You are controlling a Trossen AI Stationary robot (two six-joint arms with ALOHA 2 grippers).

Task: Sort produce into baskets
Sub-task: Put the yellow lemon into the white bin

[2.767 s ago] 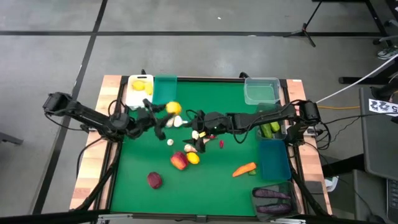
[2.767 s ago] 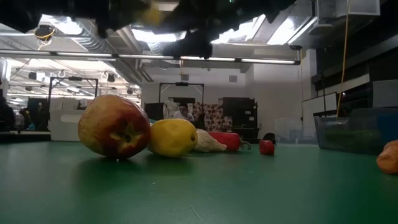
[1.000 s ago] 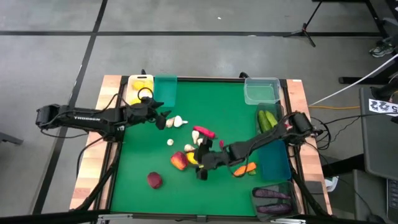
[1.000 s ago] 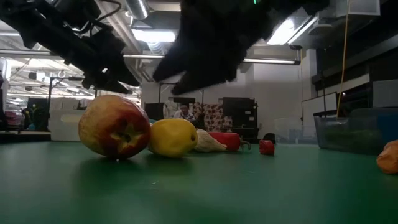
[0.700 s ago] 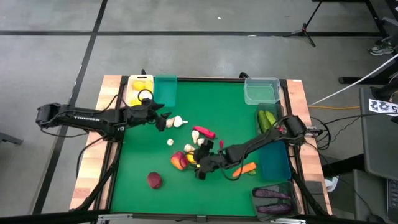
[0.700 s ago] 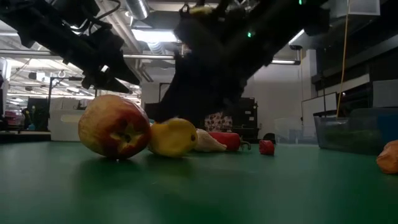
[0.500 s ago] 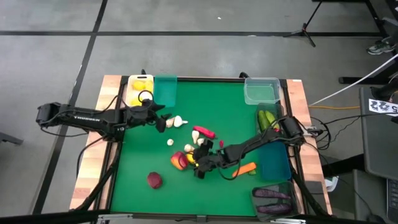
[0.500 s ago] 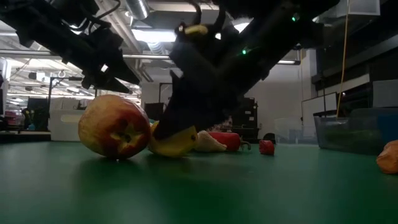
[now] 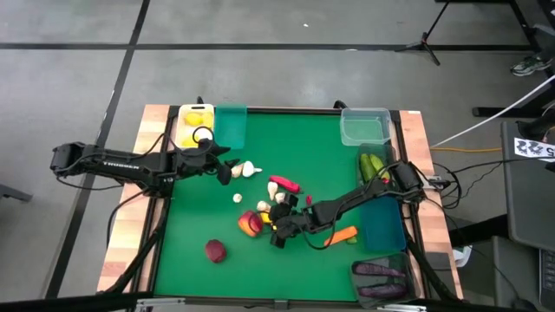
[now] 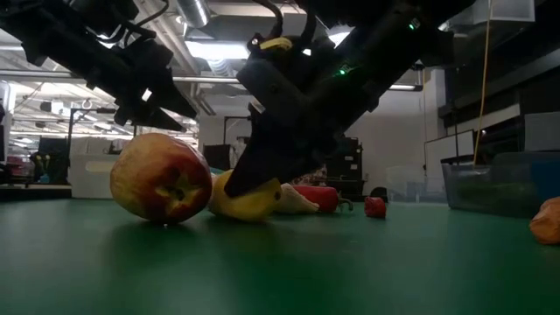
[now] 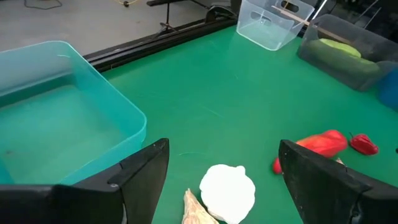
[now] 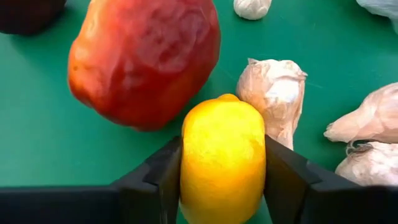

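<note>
A yellow lemon (image 12: 222, 158) lies on the green mat beside a red apple (image 12: 146, 59), with garlic bulbs (image 12: 273, 93) just beyond it. My right gripper (image 9: 276, 228) is shut on this lemon near the middle of the table. My left gripper (image 9: 227, 169) hovers open at the far left, just short of a white garlic bulb (image 11: 229, 191) lying on the mat. A red chili (image 9: 286, 184), an orange carrot (image 9: 345, 234) and a dark red apple (image 9: 215, 250) also lie on the mat. My right gripper pinches the lemon's two sides (image 12: 186, 168) between its two fingers (image 12: 283, 174). The fingers slant down at it from the table's right. In the low view the lemon (image 10: 249, 199) still sits on the mat, touching the red apple (image 10: 160, 178).
Along the far edge stand a white basket (image 9: 192, 121) holding lemons, a teal basket (image 9: 230, 126) and a clear basket (image 9: 364, 126). On the right stand a grey bin with cucumbers (image 9: 375, 169), a blue basket (image 9: 381, 221) and a dark basket with eggplants (image 9: 380, 279).
My right gripper has come down over the lemon, drifted a little toward the table's near edge, and taken hold of its sides. The lemon stays on the mat beside the apple.
</note>
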